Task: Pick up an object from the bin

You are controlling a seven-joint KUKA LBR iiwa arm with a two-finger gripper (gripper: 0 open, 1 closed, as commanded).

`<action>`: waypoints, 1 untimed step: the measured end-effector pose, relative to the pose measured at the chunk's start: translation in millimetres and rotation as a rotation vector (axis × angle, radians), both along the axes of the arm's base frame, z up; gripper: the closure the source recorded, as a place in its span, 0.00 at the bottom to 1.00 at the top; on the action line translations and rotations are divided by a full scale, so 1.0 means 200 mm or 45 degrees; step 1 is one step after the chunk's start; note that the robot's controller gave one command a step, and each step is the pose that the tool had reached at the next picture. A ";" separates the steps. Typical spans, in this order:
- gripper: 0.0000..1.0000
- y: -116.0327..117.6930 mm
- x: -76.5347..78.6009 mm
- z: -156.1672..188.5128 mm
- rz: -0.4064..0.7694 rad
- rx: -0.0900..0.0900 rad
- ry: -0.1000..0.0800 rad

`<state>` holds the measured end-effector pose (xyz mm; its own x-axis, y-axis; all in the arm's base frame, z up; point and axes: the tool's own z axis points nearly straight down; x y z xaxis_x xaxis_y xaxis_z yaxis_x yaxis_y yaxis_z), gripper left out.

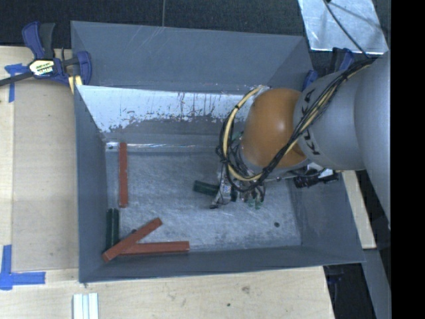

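Observation:
My gripper (226,195) is low over the bin floor, right of the middle, mostly hidden under the arm's orange cover. A short dark green block (203,187) pokes out from its left side, at the gripper's tip. Whether the block is gripped or just lies beside the gripper is hidden from this angle.
A long red-brown stick (123,175) lies along the left wall. At the front left, two red-brown sticks (133,236) (161,247) meet in a V. A dark green stick (113,226) lies beside them. The arm and its cables cover the bin's right part.

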<state>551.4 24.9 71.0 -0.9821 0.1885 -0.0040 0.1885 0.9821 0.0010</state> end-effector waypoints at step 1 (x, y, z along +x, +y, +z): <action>1.00 -0.09 -0.29 0.69 0.007 0.000 -0.007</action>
